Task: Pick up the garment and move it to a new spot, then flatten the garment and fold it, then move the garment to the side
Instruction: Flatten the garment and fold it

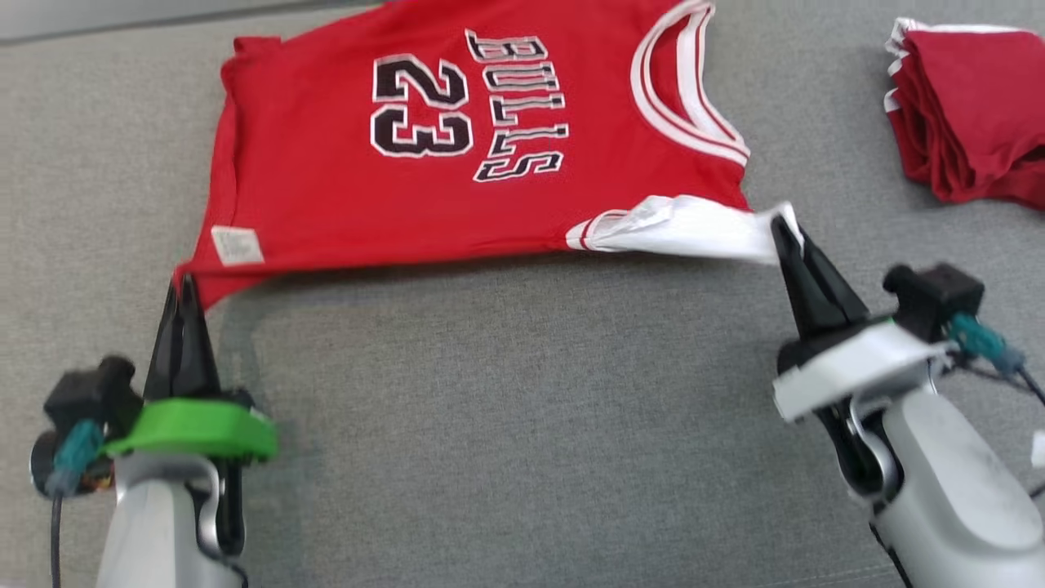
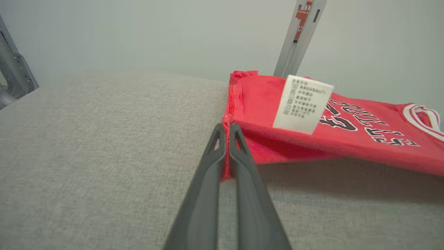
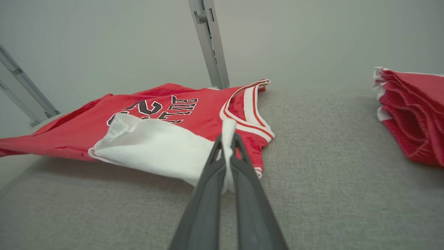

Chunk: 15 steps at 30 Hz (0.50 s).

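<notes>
Red fabric jersey (image 1: 367,188), printed "BULLS 23", on grey cloth bench (image 1: 522,392). Left fingers (image 1: 184,335) and right fingers (image 1: 808,286) pinch its near edge.

The red sleeveless fabric jersey (image 1: 326,171) carries black lettering outlined in white and white-and-red striped neck trim (its turned-out underside is plain white). Its white rectangular care label (image 1: 237,245) bears grey print. The grey woven cloth surface (image 1: 522,408) is flecked; the folded fabric stack (image 1: 971,106) is darker red, edged white.
</notes>
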Motion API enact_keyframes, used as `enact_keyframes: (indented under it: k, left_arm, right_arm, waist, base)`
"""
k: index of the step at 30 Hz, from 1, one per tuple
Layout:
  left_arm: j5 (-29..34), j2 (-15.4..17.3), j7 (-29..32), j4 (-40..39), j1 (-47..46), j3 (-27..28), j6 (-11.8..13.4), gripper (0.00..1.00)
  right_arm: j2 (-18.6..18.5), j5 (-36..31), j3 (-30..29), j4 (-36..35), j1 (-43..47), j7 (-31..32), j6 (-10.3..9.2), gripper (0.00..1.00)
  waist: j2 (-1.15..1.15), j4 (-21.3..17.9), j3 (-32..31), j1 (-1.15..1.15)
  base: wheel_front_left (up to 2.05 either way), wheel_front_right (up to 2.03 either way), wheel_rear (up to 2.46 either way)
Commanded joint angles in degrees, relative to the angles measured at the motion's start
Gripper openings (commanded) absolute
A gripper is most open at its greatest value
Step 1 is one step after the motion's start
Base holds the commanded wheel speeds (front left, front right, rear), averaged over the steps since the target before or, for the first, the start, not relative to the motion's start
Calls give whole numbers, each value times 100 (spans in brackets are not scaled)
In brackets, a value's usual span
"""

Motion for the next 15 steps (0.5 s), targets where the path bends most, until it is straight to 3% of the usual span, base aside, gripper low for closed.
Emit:
enact_keyframes:
  k: [1,8,15]
  left_arm:
    - [72,22,-16,-214,321,56,9,0]
    - [36,4,39,-1214,1557,-78,172,0]
    - [-82,6,524,-2142,2219,-274,397,0]
  right_arm:
    - [-12,-104,-116,-213,336,-21,-8,0]
    - [148,-472,-706,-1429,1870,63,-8,0]
    - [495,-807,-1097,-2764,2994,649,-8,0]
  waist:
    - [0,56,-304,0]
    - [0,166,-589,0]
    - [0,163,-698,0]
  base:
    - [0,0,0]
    - [0,0,0]
    - [0,0,0]
